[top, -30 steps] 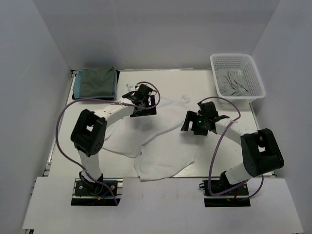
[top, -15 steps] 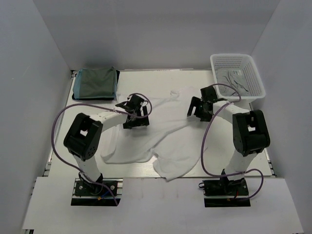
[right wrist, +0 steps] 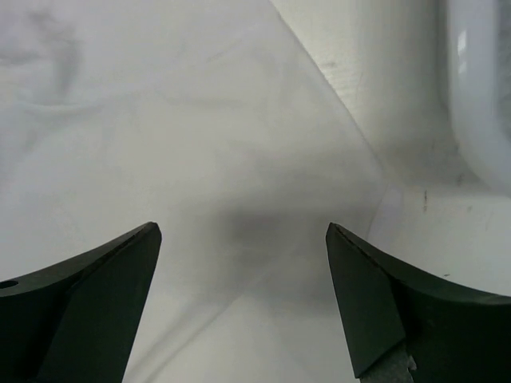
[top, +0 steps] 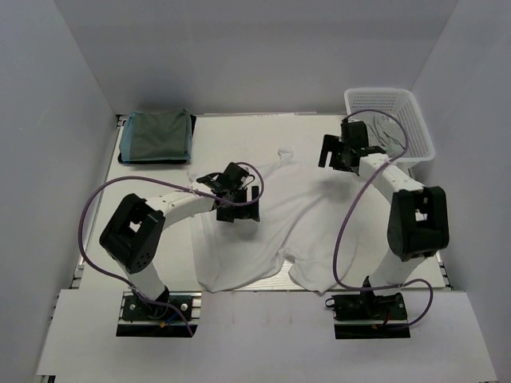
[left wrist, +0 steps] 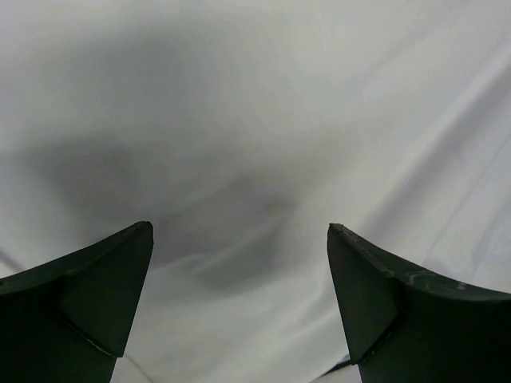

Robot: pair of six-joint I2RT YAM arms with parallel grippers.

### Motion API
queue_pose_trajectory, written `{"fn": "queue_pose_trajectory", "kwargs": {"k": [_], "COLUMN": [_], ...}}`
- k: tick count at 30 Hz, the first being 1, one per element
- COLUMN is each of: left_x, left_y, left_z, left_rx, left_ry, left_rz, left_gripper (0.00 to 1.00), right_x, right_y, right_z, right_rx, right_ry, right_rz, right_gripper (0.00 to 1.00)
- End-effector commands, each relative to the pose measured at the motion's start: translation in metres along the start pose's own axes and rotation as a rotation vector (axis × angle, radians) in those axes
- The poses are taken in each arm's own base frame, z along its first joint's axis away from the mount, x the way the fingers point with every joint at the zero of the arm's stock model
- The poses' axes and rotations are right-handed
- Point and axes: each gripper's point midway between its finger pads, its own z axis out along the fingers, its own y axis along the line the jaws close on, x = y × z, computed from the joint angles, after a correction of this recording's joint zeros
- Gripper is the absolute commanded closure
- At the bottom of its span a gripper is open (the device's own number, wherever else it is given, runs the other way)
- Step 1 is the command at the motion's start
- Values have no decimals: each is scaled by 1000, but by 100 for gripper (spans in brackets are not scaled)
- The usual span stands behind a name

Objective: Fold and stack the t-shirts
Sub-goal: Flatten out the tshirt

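Observation:
A white t-shirt [top: 295,227] lies spread across the middle of the table, its hem at the near edge. My left gripper [top: 239,206] is open, low over the shirt's left part; the left wrist view shows only white cloth [left wrist: 255,120] between its spread fingers [left wrist: 239,231]. My right gripper [top: 338,156] is open over the shirt's far right edge; the right wrist view shows the cloth [right wrist: 160,120] and its edge between the fingers [right wrist: 242,227]. A folded grey-green shirt [top: 156,136] lies at the back left.
A white mesh basket [top: 415,120] with a grey garment [top: 385,134] inside stands at the back right, close to my right gripper; its rim shows in the right wrist view [right wrist: 479,96]. Bare table [top: 263,132] lies behind the shirt. White walls enclose the table.
The white shirt has been pulled out flatter and wider. My left gripper moved right and nearer. My right gripper moved back and right toward the basket.

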Motion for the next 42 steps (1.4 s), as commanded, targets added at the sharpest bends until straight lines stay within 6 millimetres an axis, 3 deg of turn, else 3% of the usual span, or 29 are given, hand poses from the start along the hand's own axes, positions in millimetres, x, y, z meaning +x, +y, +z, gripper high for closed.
{"fn": "queue_pose_trajectory", "kwargs": {"k": [1,2,3,4,7,8,12,17,20,22,26,31,39,42], "left_x": [-40,-48,-54,-57,-62,-69,-48,-15,-6,3,10,10,23,18], "left_y": [19,19,38,42,48,49,49,74,97,113,160,171,191,194], "left_z": [-26,-31,-30,-29,-19,-18,-6,-5,-14,-19,-54,-74,-75,-78], "left_rx": [-123,-140,-233,-267,-307,-308,-271,-305,-388,-455,-687,-697,-773,-793], "left_ry": [-140,-165,-187,-194,-167,-174,-78,-29,-39,-30,-71,-142,-103,-111], "left_rz": [-17,-28,-49,-59,-65,-75,-95,-147,-183,-202,-286,-378,-437,-441], "left_gripper": [0,0,0,0,0,0,0,0,0,0,0,0,0,0], "right_x": [-23,-16,-8,1,26,46,72,99,112,117,120,117,98,89], "right_y": [12,24,27,28,47,48,54,43,36,33,20,2,-26,-30], "right_z": [-38,-42,-47,-50,-60,-56,-52,-35,-25,-22,-17,-13,-6,-6], "right_rx": [-69,-137,-161,-173,-289,-304,-352,-308,-274,-260,-197,-122,-32,-29], "right_ry": [-114,-98,-91,-82,-32,4,57,140,180,196,205,202,177,162], "right_rz": [-62,-65,-60,-49,-22,-8,28,55,71,85,125,190,293,317], "right_gripper": [10,10,10,10,10,10,10,10,10,10,10,10,10,10]}}
